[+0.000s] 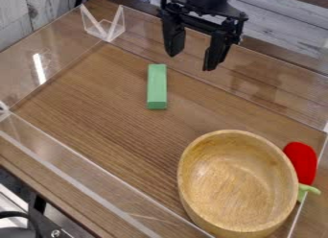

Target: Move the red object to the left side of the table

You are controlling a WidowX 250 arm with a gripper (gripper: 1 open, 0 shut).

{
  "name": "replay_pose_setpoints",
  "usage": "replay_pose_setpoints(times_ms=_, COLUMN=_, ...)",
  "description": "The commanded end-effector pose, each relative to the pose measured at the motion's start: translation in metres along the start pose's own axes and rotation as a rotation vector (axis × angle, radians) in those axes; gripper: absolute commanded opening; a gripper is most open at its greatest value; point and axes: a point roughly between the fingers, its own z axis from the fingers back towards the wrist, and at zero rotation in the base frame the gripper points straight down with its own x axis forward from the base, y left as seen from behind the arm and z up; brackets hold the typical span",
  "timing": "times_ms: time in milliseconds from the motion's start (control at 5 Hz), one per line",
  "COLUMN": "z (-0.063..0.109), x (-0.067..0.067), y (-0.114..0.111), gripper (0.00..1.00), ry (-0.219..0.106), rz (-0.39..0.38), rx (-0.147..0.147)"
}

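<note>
Brown wood-grain table [115,136], bordered by low clear acrylic walls [58,151]; surface carries three loose items and one robot tool above it.

Landmark: wooden bowl [241,181], round, pale, shallow, standing upright near the lower right corner of the table, its inside showing only bare wood.

Item 1: red object [302,162], small, matte, rounded, with a light-green stem end [309,191] pointing toward the lower edge. Position: just beside the bowl on its right, pressed close to the rim, against the right-hand wall. Whether it touches the rim cannot be told. Nothing grips it.

Item 2: green rectangular block [156,86], lying flat, long axis running away from the viewer. Position: up and to the left of the bowl, well apart from it, near the middle of the table.

Item 3: gripper [194,48], black, pointing down, fingers spread wide with nothing between them. Position: above the far part of the table, well apart from the bowl, just beyond and right of the block.
</note>
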Motion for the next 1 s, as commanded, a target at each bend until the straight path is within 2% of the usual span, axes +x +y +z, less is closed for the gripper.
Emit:
replay_pose_setpoints(times_ms=0, z=-0.018, x=0.006, y=0.004, gripper=0.0, ry=0.037, rz=-0.01, rx=-0.007)
replay_pose_setpoints(times_ms=200, z=-0.031, x=0.013, y=-0.022, gripper=0.0, ry=0.027, rz=-0.002, rx=-0.036)
replay_pose_setpoints(times_ms=400, z=-0.045, x=0.017, y=-0.041, gripper=1.0, ry=0.01, rz=0.052, rx=-0.057)
replay_pose_setpoints(times_ms=600, z=-0.058, x=0.018, y=-0.067, gripper=1.0, ry=-0.013, rz=0.087, rx=-0.072)
replay_pose_setpoints(times_ms=800, z=-0.069, x=0.017, y=-0.101, gripper=1.0, ry=-0.033, rz=0.069, rx=-0.093)
